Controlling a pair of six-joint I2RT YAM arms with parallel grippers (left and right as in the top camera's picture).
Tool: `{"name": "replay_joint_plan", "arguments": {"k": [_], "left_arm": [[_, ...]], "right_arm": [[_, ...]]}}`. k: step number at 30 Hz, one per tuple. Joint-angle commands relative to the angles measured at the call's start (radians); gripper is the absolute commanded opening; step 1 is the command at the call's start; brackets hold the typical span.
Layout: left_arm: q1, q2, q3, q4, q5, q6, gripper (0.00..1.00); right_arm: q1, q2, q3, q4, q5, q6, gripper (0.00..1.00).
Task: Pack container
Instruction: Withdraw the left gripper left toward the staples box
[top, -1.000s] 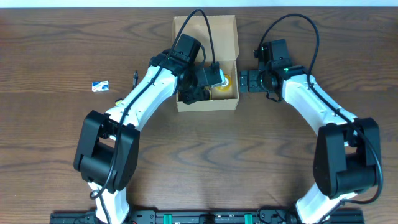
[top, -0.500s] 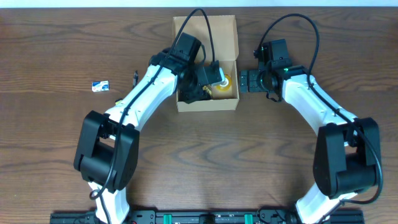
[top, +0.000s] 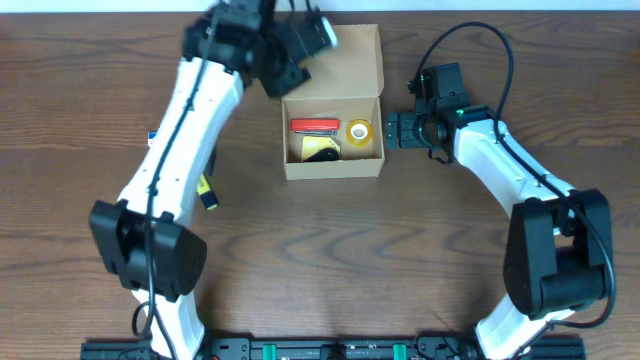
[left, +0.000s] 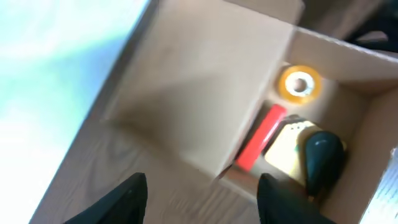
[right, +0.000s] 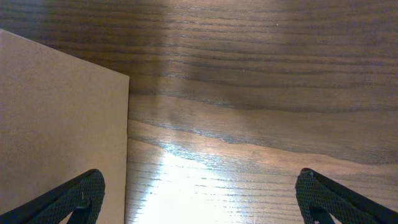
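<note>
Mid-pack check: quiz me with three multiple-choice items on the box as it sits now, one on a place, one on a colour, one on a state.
1. Where in the container is the tape roll?
A) at the left end
B) at the end nearest the right gripper
C) under everything else

2. What colour is the long item beside the roll?
A) red
B) blue
C) white

3. How is the lid flap?
A) shut
B) taped down
C) open, contents showing

Key:
1 B: the yellow roll sits uncovered by the right wall.
2 A: the overhead and left wrist views both show it red.
3 C: the overhead view looks straight into the compartment.
</note>
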Motion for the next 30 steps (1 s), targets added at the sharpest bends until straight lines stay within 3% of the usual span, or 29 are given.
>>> {"name": "replay_joint_plan", "arguments": {"k": [1,7,17,19,24,30], "left_arm": [[0.036,-0.008,0.092,-0.072,-0.101,-0.177,0.54],[0.08,-0.008,0.124,-0.228,-0.263,-0.462,0.51],[0.175,-0.008,0.122,-0.367,-0.283,-1.011,0.17],[0.199,-0.008,0.12,-0.393,-0.3,-1.112,0.06],[0.233,-0.008,0.114,-0.438,-0.478,-1.423,0.06],[0.252,-0.008,0.113,-0.444,-0.567,-1.556,0.06]], "right_arm": [[-0.005,0.0,0.001,-0.001,-0.003,0.01,0.99],[-0.005,0.0,0.001,-0.001,-0.003,0.01,0.99],[-0.005,0.0,0.001,-0.001,-0.003,0.01,0.99],[-0.005,0.0,0.001,-0.001,-0.003,0.01,0.99],[-0.005,0.0,0.001,-0.001,-0.003,0.01,0.99],[-0.005,0.0,0.001,-0.001,-0.003,0.01,0.99]]}}
